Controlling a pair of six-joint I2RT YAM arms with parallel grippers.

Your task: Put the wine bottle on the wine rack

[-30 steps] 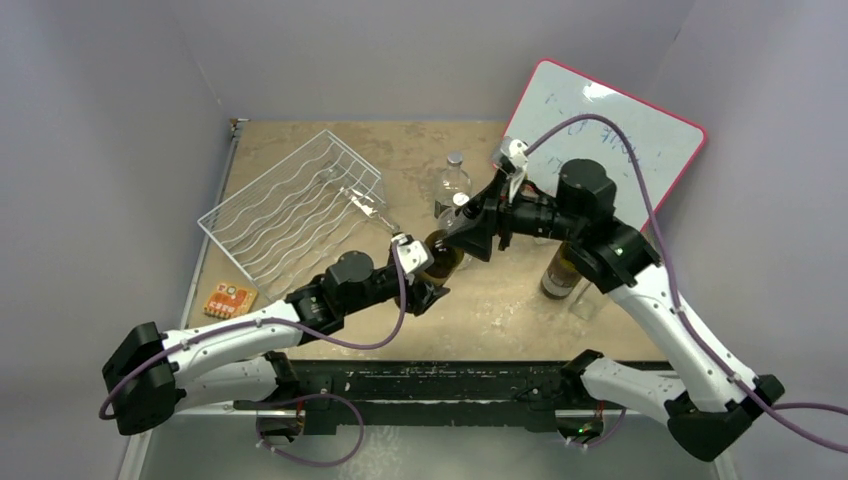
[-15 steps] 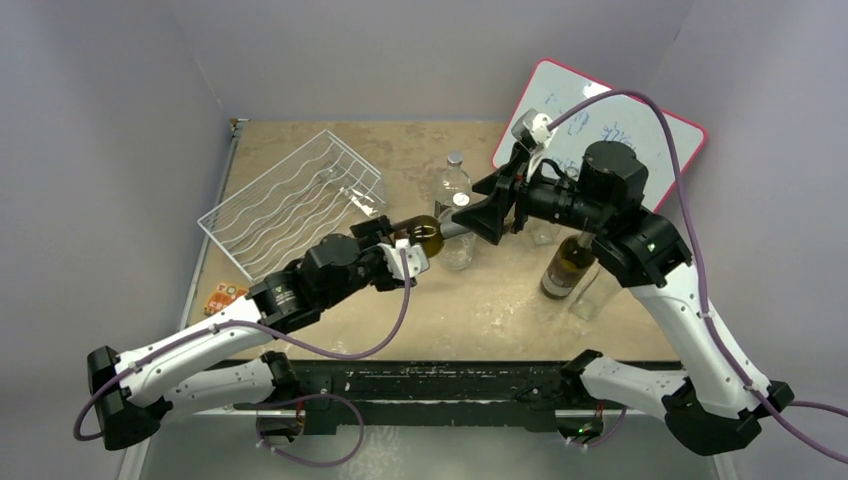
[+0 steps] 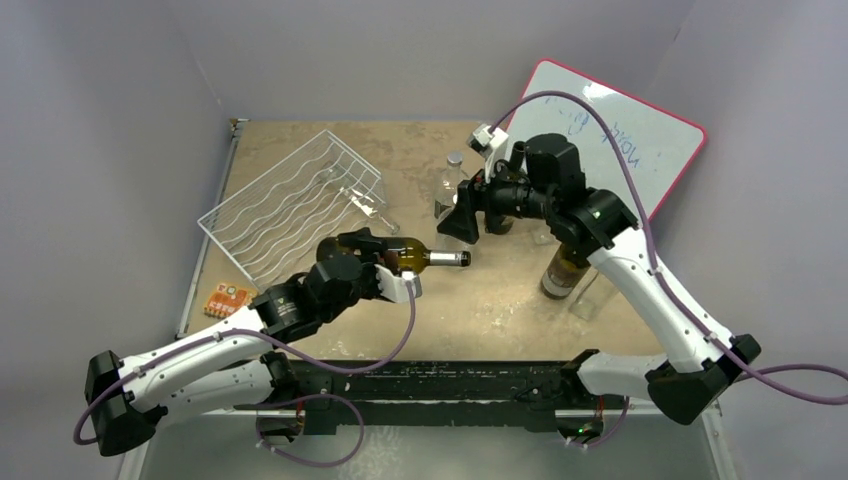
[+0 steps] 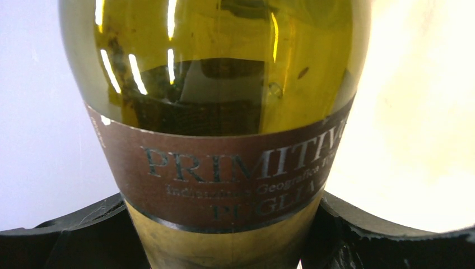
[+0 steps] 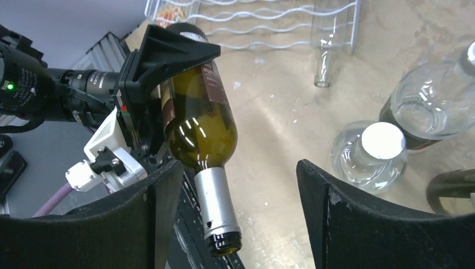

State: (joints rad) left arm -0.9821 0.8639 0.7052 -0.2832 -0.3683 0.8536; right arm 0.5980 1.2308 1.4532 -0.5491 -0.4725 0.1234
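Bottle (image 3: 410, 257) held near rack (image 3: 290, 205) corner.

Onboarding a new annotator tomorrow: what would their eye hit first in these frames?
The green wine bottle is held sideways in mid-air at the centre, its body clamped in the left arm's fingers. Just past its neck the right arm's fingers stand open, holding nothing. Behind, the white wine rack sits at the far left, and a pink-rimmed whiteboard leans at the far right.
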